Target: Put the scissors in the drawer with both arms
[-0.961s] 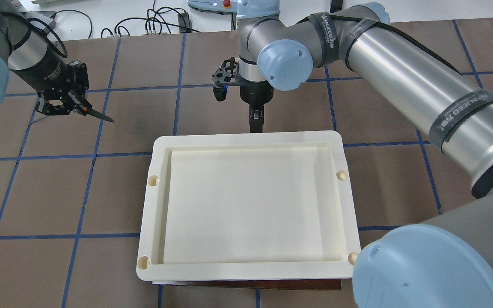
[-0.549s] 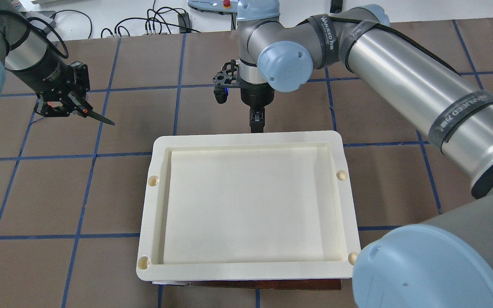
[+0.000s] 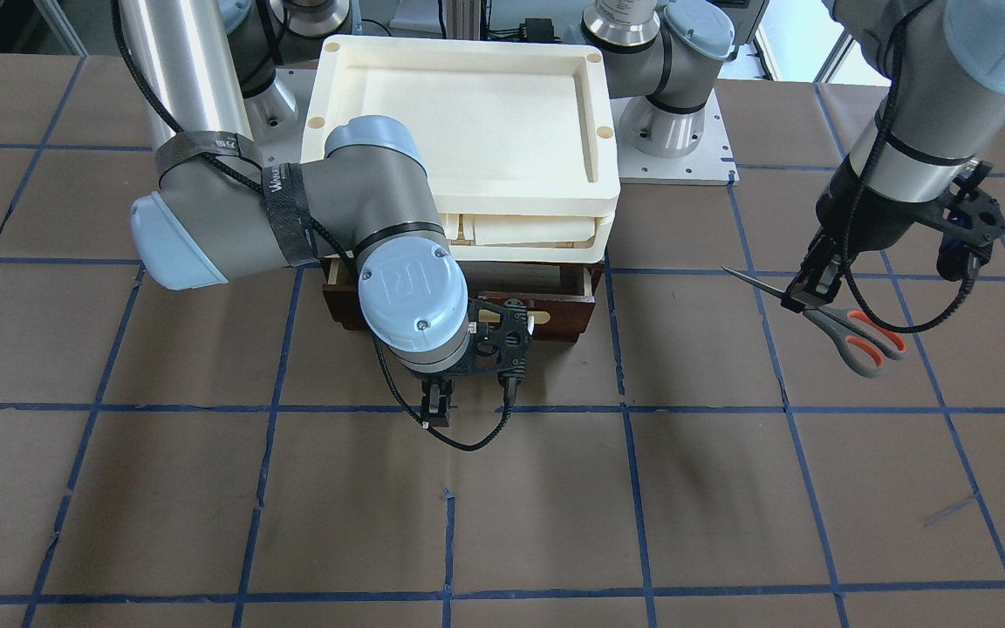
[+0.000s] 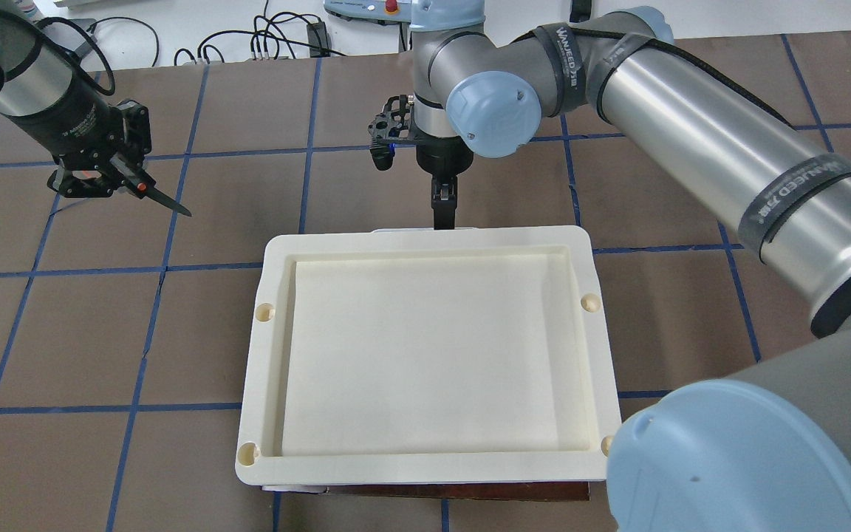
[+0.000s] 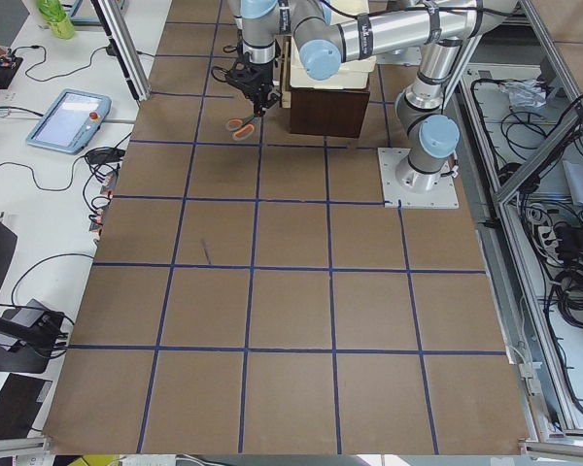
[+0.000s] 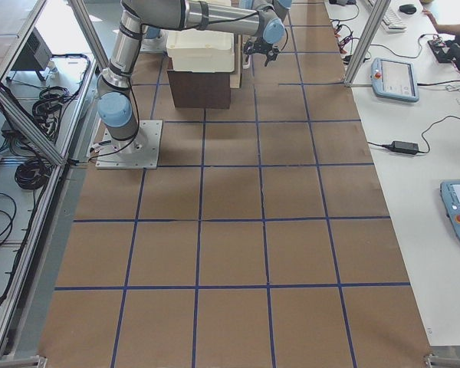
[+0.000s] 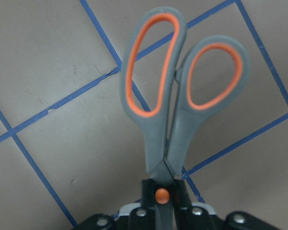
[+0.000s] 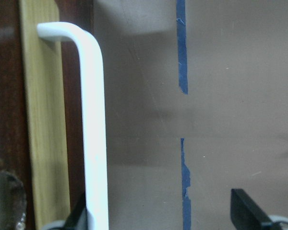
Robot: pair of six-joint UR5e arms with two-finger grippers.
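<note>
My left gripper [image 3: 799,295] is shut on the scissors [image 3: 856,336] at their pivot and holds them well above the table, off to the drawer's side. The grey, orange-lined loops [image 7: 168,105] point away from the wrist, and the blade tip [image 4: 174,205] points toward the trays. My right gripper [image 3: 437,408] is open at the drawer [image 3: 559,316], which stands pulled out a little under the trays. In the right wrist view one finger [image 8: 79,215] sits behind the white bar handle [image 8: 96,120] and the other finger [image 8: 252,211] is well apart.
Stacked cream-white trays [image 4: 425,240] sit on top of the dark wooden cabinet [image 5: 328,109] and cover it from above. The table is brown paper with a blue tape grid. The arm bases stand behind the cabinet [image 3: 677,131].
My right gripper has moved a little away from the robot with the handle, and a thin edge of the drawer shows past the tray. My left gripper has risen slightly with the scissors.
</note>
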